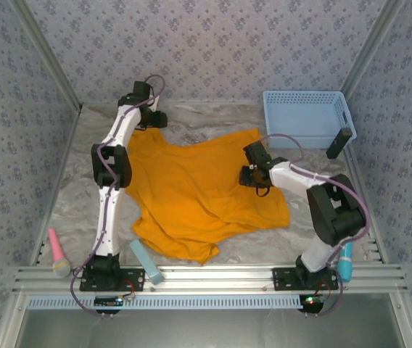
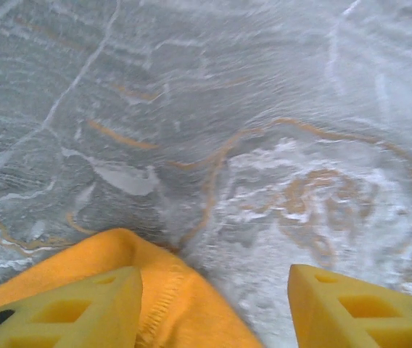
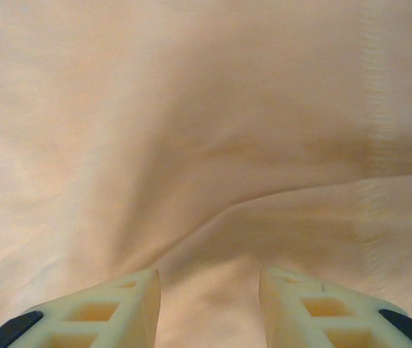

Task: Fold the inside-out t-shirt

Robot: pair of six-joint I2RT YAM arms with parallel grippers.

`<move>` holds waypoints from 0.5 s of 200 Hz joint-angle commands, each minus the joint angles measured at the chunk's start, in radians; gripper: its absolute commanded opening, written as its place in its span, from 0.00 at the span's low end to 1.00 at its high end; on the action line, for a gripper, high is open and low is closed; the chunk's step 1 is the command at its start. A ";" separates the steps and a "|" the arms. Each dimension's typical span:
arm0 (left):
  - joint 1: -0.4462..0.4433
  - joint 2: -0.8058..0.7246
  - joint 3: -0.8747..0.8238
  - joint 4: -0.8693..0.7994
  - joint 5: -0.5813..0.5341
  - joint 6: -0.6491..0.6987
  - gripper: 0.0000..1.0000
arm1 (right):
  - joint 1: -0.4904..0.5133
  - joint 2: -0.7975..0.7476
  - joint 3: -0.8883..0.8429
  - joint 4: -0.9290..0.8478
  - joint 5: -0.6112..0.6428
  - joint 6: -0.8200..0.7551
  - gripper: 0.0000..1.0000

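**Tabletop** (image 1: 213,119): grey-white marbled surface, walled in on three sides by patterned panels. It carries everything listed below.

**Orange-yellow soft cotton short-sleeved t-shirt** (image 1: 199,188): lies mid-tabletop, opened out in one rumpled layer. One corner reaches to the far left and another towards the far right, and the near edge bunches just short of the front rail. No fold is laid in it yet. Judged step: spreading and squaring the garment before the first fold.

**Light blue perforated plastic basket** (image 1: 304,116): far-right corner, apart from the shirt. Takes no part in this step.

**Left end effector** (image 2: 213,290): yellow fingers held wide at the shirt's far-left corner, holding nothing. In the wrist view a stitched edge of the cloth reaches from under one finger into the gap between them, with bare marble in the rest of it.

**Right end effector** (image 3: 209,279): pale fingers moderately parted, low over the shirt's right half. A soft ridge of cloth runs beyond them and nothing is pinched.

**Pale teal block** (image 1: 146,261): on the near rail beside the left arm's base.

**Pink stick-shaped object** (image 1: 57,250): near-left edge, well apart from the shirt.

**Next move, as judged:** each end effector needs to settle onto an edge or corner and close on a single layer. The two must then pull apart together to flatten the wrinkles. The left needs to shift sideways so the hem sits fully between its fingers rather than partly under one. Risk: catching two layers at the bunched near edge.
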 commanded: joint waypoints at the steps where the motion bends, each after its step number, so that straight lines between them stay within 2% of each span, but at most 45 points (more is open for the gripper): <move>1: -0.023 -0.176 -0.065 -0.074 0.035 -0.040 0.59 | 0.116 -0.081 0.013 0.020 -0.132 -0.186 0.43; 24: -0.037 -0.422 -0.371 -0.030 -0.016 -0.072 0.60 | 0.276 -0.068 0.090 0.000 -0.137 -0.293 0.44; 47: -0.037 -0.689 -0.738 0.027 -0.111 -0.183 0.61 | 0.417 -0.039 0.121 0.049 -0.062 -0.324 0.44; 58: -0.036 -0.812 -0.916 0.053 -0.142 -0.265 0.61 | 0.452 -0.026 0.121 0.083 -0.067 -0.318 0.45; 77: -0.034 -0.989 -1.194 0.127 -0.118 -0.367 0.61 | 0.496 0.006 0.127 0.112 -0.120 -0.319 0.47; 100: -0.029 -1.070 -1.377 0.176 -0.136 -0.398 0.58 | 0.573 0.077 0.167 0.122 -0.139 -0.375 0.50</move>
